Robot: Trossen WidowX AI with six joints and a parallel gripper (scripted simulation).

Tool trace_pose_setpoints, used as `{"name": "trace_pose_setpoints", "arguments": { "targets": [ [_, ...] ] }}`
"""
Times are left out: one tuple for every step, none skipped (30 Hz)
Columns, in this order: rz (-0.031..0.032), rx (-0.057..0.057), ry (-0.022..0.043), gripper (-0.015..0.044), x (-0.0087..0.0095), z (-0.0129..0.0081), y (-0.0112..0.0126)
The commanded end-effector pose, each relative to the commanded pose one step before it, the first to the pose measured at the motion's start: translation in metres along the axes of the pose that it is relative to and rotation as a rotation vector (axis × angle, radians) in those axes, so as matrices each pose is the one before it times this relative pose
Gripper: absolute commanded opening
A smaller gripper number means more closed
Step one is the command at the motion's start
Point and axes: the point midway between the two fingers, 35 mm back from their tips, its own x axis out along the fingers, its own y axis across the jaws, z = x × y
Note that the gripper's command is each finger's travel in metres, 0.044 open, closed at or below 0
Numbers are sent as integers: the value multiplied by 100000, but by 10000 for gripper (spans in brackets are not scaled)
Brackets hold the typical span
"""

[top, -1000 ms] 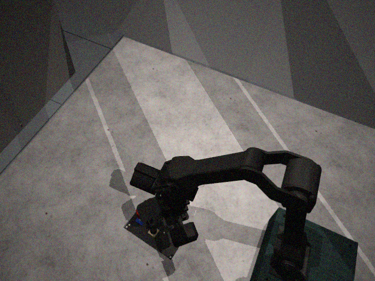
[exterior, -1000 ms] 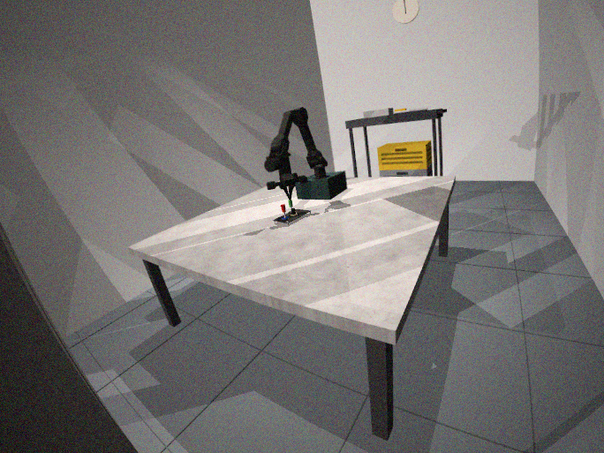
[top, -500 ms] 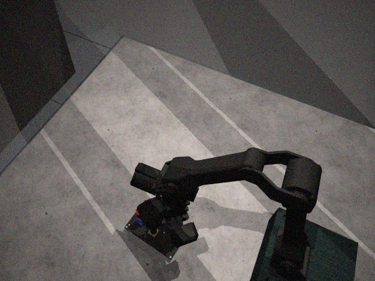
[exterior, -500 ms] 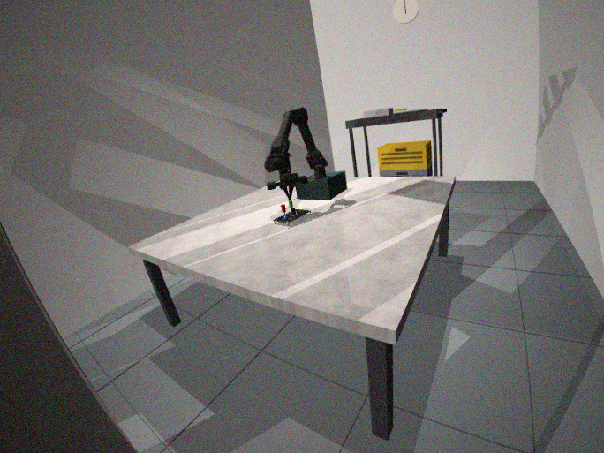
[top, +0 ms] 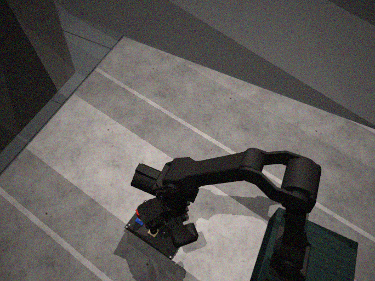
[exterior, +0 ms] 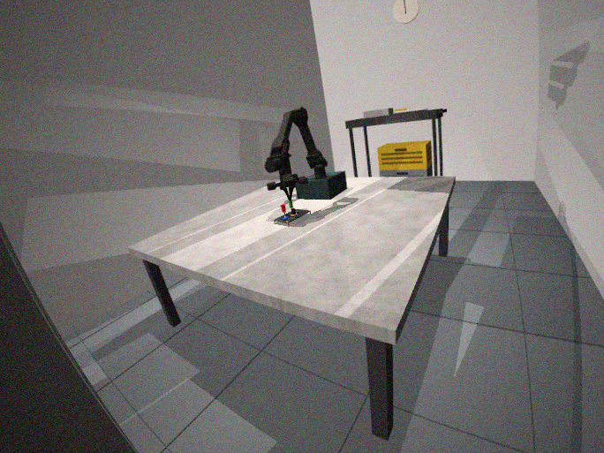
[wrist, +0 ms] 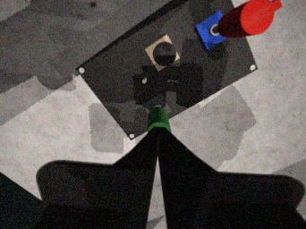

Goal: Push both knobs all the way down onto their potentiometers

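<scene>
The dark circuit board (wrist: 112,80) (top: 161,246) (exterior: 300,214) lies on the table under my wrist. A tall red knob (wrist: 252,17) (exterior: 283,206) (top: 137,212) stands on a blue potentiometer (wrist: 207,32) (top: 139,221) at one end of the board. A green knob (wrist: 158,119) stands on a black potentiometer (wrist: 167,86) near the board's near edge. A tan square part (wrist: 157,47) (top: 152,233) with a dark round cap sits between them. My gripper (wrist: 158,132) (exterior: 290,197) is shut with nothing between the fingers. Its tips rest right on top of the green knob.
The arm's dark green base (top: 331,256) (exterior: 322,184) stands on the table behind the board. Off the table, a dark side table (exterior: 398,117) and a yellow crate (exterior: 404,158) stand by the far wall.
</scene>
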Motion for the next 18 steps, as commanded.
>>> {"name": "trace_pose_setpoints", "arguments": {
  "targets": [
    [456,-371,1019,0,1681,84,-213],
    [0,0,0,0,50,-1,0],
    [0,0,0,0,17,0,0],
    [0,0,0,0,0,0,0],
    [0,0,0,0,0,0,0],
    [0,0,0,0,0,0,0],
    [0,0,0,0,0,0,0],
    [0,0,0,0,0,0,0],
    [0,0,0,0,0,0,0],
    [0,0,0,0,21,0,0],
    [0,0,0,0,44,0,0],
    [0,0,0,0,54,0,0],
    [0,0,1,0,69,0,0],
    [0,0,1,0,88,0,0],
    [0,0,1,0,73,0,0],
    [0,0,0,0,25,0,0],
    [0,0,0,0,0,0,0],
    [0,0,0,0,0,0,0]
  ]
}}
